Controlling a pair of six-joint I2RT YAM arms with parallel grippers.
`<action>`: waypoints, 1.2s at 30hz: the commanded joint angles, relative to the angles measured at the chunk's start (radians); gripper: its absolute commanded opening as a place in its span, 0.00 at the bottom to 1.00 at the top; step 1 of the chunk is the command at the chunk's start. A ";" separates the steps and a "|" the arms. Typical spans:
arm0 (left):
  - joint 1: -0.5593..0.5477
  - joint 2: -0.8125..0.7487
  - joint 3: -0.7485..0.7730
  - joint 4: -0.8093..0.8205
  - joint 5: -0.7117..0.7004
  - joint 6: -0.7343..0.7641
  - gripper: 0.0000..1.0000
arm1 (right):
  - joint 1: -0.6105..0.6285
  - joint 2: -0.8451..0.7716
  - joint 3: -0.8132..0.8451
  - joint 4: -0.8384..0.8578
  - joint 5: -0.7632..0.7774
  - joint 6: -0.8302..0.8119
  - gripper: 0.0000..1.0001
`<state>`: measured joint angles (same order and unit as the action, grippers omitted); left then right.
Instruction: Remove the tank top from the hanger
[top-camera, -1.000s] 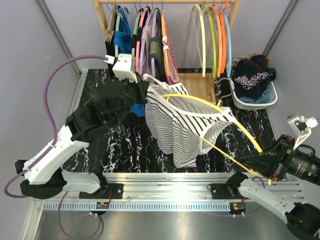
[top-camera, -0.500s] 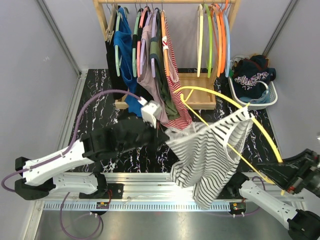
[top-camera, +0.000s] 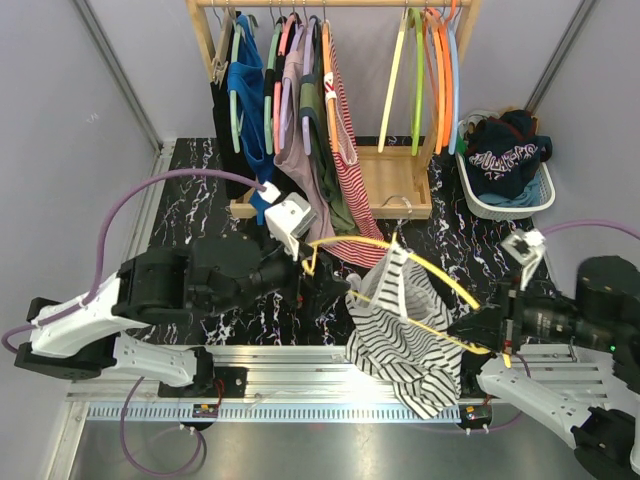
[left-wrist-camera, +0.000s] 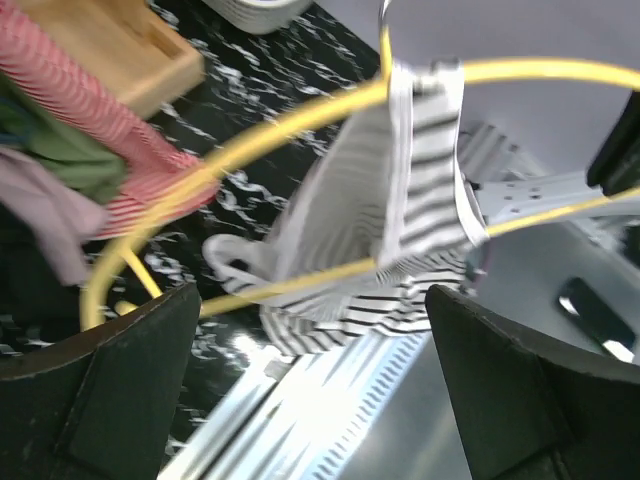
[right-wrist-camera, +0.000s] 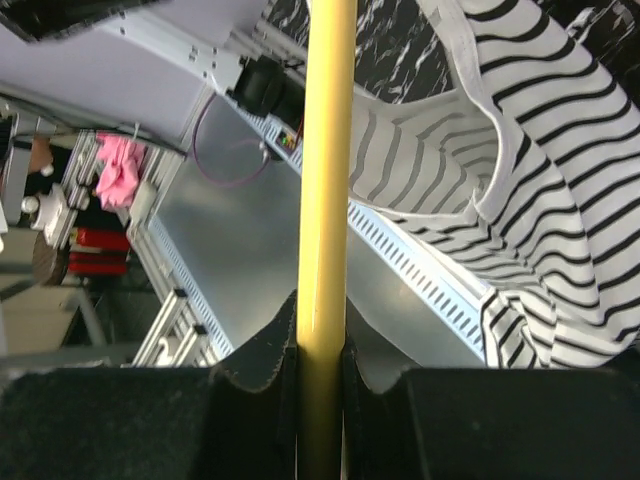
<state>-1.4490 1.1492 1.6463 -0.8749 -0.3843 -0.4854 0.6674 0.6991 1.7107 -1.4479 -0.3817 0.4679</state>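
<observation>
The black-and-white striped tank top (top-camera: 400, 335) hangs by one strap from the yellow hanger (top-camera: 425, 265) and droops over the front rail. My right gripper (top-camera: 497, 338) is shut on the hanger's right end; in the right wrist view the yellow bar (right-wrist-camera: 328, 200) runs between the pads, with the tank top (right-wrist-camera: 545, 200) to its right. My left gripper (top-camera: 325, 290) stands open at the hanger's left end, apart from the cloth. In the left wrist view the tank top (left-wrist-camera: 400, 200) and hanger (left-wrist-camera: 290, 125) lie beyond the wide-open fingers (left-wrist-camera: 130, 380), which hold nothing.
A wooden rack (top-camera: 395, 190) at the back carries several hung garments (top-camera: 300, 110) and bare coloured hangers (top-camera: 430, 70). A white basket (top-camera: 505, 170) with dark clothes stands at the back right. The metal rail (top-camera: 300, 360) runs along the near edge.
My left gripper has let go of the tank top and opened. The hanger with the tank top has swung lower and leftward, and the right arm has come in from the right.
</observation>
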 joint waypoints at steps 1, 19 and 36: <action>-0.004 0.029 0.061 -0.137 -0.156 0.206 0.99 | 0.004 0.034 -0.048 -0.026 -0.205 -0.032 0.00; -0.027 0.084 -0.065 -0.139 -0.191 0.384 0.00 | 0.004 0.098 -0.103 -0.029 -0.441 -0.121 0.13; 0.131 0.300 0.302 -0.391 -0.372 0.010 0.00 | 0.004 -0.098 -0.403 0.454 0.341 0.052 1.00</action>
<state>-1.3247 1.4136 1.8030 -1.3052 -0.7155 -0.3820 0.6674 0.6086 1.4410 -1.2396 0.0383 0.5289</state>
